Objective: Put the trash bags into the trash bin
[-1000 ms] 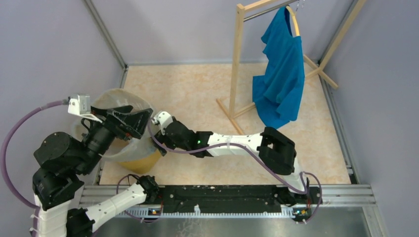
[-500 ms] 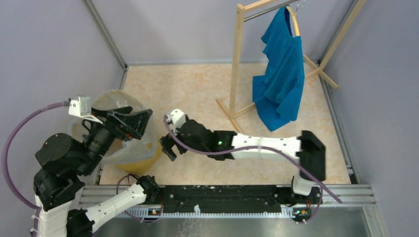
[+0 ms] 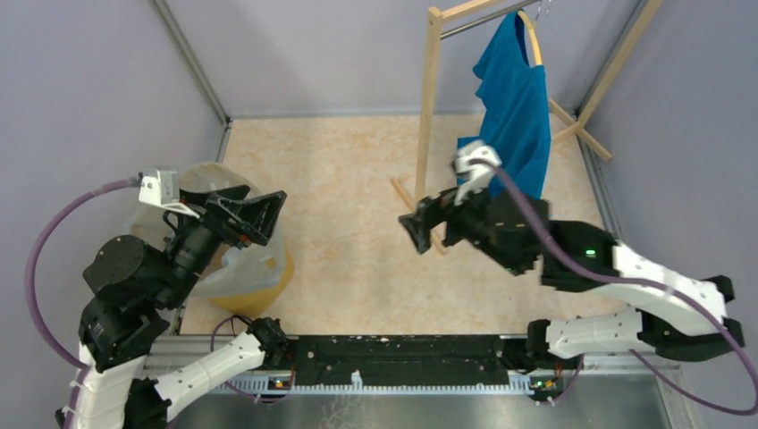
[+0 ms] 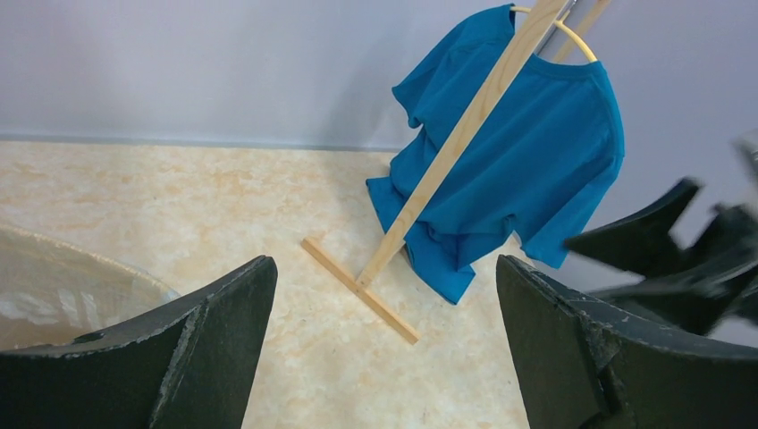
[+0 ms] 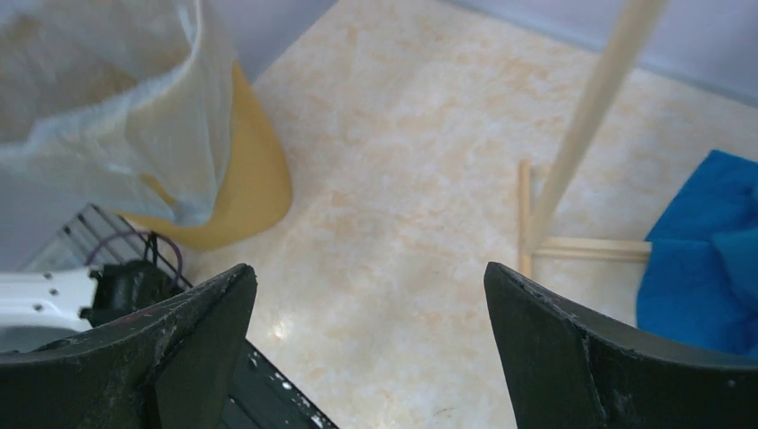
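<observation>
1. The trash bin is standing upright on the beige marbled surface. Only the lower part of its yellow-orange body is showing.
2. The trash bag is sitting inside the bin with its mouth gaping upward. Its thin pale film is folding out over the bin's rim and hanging down the outside of the bin. In the right wrist view the film is covering the bin's upper wall and leaving the base bare.
3. The left arm is reaching over the bin from the bin's near side. The left jaws are hovering just above the right part of the bin's mouth.
4. The left jaws are spread wide and gripping nothing. In the left wrist view the bag's rim is lying below and to their left.
5. The right arm is stretching out well to the right of the bin. The right jaws are hanging well apart from the bin and facing back toward it across bare surface.
6. The right jaws are also standing wide open and holding nothing. Between them the right wrist view is showing only bare surface.
7. A blue shirt is hanging on a wooden rack, far to the right of the bin and further back than it.
</observation>
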`<state>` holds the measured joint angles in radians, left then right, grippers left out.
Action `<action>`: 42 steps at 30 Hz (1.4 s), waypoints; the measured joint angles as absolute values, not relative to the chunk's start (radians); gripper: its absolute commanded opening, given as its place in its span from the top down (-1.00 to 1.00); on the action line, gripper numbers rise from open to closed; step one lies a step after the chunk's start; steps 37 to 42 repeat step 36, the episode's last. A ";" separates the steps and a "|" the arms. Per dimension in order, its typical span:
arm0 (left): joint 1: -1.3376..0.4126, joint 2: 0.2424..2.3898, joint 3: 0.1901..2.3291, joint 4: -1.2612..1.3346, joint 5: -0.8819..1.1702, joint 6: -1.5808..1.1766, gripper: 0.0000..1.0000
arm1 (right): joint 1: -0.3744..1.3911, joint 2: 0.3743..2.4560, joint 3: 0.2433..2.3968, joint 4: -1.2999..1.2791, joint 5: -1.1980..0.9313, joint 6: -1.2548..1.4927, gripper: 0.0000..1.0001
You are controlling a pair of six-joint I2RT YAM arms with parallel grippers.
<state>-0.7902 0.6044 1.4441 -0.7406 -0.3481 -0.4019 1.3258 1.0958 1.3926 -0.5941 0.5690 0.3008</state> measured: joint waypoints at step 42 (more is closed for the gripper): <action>-0.790 0.618 1.412 -0.632 -0.376 -0.364 -0.98 | 1.326 0.770 1.510 -0.659 0.620 0.234 -0.97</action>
